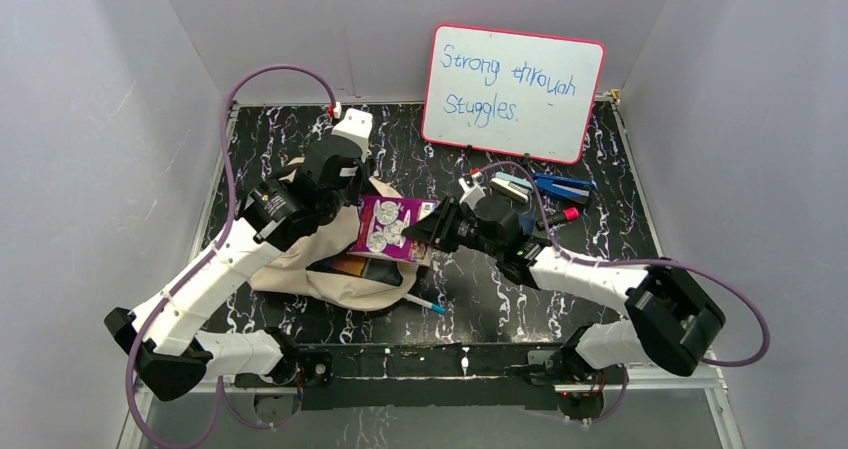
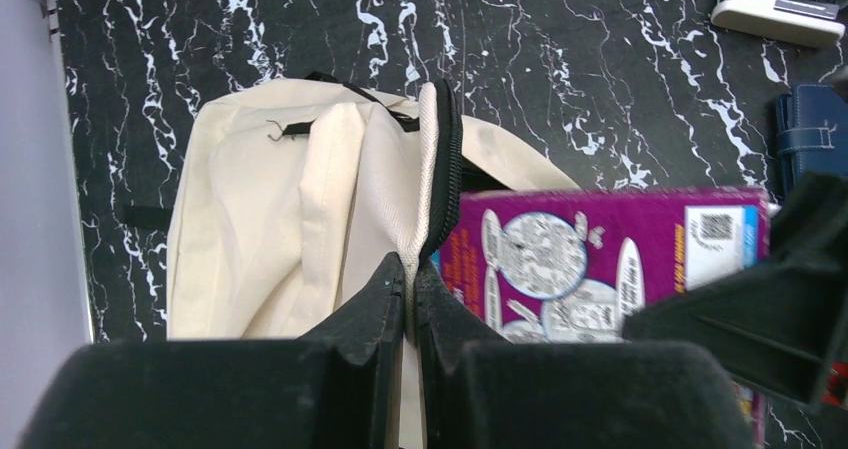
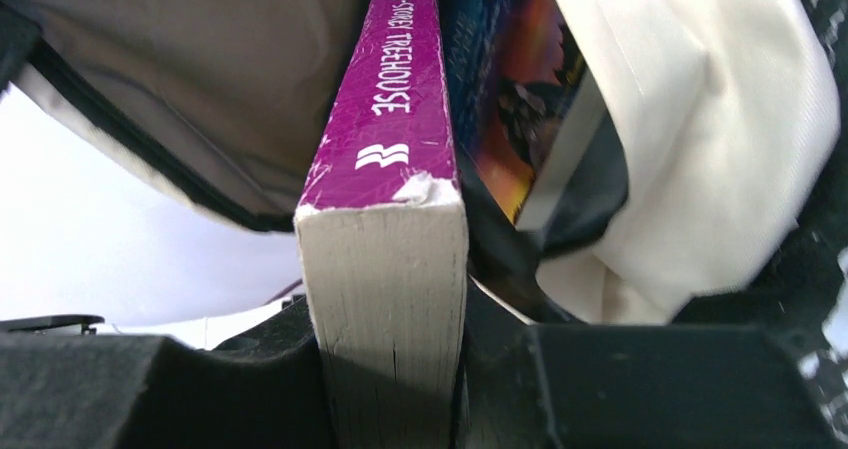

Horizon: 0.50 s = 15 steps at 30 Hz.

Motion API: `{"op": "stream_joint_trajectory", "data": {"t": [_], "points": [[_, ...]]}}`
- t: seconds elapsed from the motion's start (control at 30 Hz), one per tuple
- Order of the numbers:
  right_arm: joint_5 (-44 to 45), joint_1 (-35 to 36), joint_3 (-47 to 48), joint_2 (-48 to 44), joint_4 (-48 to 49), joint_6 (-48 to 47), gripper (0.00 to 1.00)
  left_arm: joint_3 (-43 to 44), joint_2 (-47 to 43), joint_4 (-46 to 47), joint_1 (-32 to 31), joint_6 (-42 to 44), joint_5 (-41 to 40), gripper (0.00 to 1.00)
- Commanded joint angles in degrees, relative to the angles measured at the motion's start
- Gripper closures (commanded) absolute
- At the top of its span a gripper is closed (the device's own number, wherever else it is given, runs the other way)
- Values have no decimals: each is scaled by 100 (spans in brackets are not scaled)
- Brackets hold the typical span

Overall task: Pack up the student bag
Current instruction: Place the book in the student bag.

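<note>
- Pincer on the right arm, the right gripper point(image 3: 392, 319), was pinching the purple book point(image 3: 385, 119) across its covers at one end, with the far end aimed into the bag's mouth.
- The left gripper point(image 2: 410, 274) was pressed together on the zippered rim of the student bag point(image 2: 260, 199), lifting that lip so the opening gaped.
- The bag lay slumped on the black marbled table point(image 2: 560, 59), left of centre under the left arm, with its mouth turned towards the right arm.
- By my reading, the step in hand was sliding the purple book in. Its leading end was at the opening, but most of it sat outside in the overhead view.
- A second book point(image 3: 500, 109) with an orange and blue cover already lay inside, just beside the purple one.
- The next move would call for a straight push along the book's length, between that second book and the raised flap, while the left grip held firm. A snag on the soft rim looked possible.
- The left arm reached forward and bent down over the bag. The right arm stretched low across the table towards the left, its wrist roughly level.
- A pen point(image 1: 425, 303) lay near the bag's front edge.
</note>
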Motion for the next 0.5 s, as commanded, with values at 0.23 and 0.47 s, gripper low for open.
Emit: {"op": "stream_joint_trajectory", "data": {"t": [0.23,0.47], "points": [[301,236,1006,1261,2188,631,100,346,-175,298,8,-46,389,100],[729,437,1485,2189,2885,868,100,425,-128,239,8,-39,454,100]]}}
